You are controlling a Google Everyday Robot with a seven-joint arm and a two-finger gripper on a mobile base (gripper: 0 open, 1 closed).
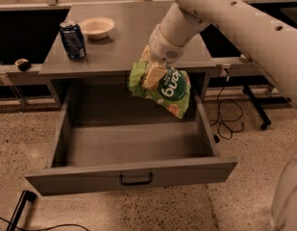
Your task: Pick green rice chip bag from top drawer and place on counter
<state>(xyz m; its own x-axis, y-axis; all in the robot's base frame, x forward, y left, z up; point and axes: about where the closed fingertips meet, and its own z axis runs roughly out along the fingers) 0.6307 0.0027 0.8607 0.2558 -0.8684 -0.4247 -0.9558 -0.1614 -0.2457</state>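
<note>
1. Speckled floor (234, 201): nearest the camera, running under and around the cabinet.

2. Top drawer (66, 177): pulled fully out toward the camera. The flat grey front panel carries a small black handle (136, 179) at its centre. No objects are visible on the drawer's bare floor.

3. Green rice chip bag (172, 90): held in the air over the rear half of the open drawer, clear of the drawer floor and walls. In the camera view it overlaps the front edge of the bench. The bag hangs tilted, its lower corner pointing down and to the right. The dark green round logo faces the camera and its white lettering reads inverted.

4. Gripper (150, 78): positioned at the upper left part of the bag, just in front of the bench edge. Its tan fingers (153, 73) are closed tightly on the crinkled bag material and carry the bag's weight. The white arm (225, 18) enters from the upper right and crosses above the right side of the bench.

5. Bench (129, 32): flat grey top directly behind the drawer. A blue can (72, 40) stands upright near its front left corner. A shallow pale bowl (96, 27) sits just behind and to the right of the can, apart from it.

6. Surroundings: dark cables (229, 119) lie on the floor to the right of the cabinet. A small dark object (23, 64) rests on a low ledge to the left of the bench; it cannot be identified.
</note>
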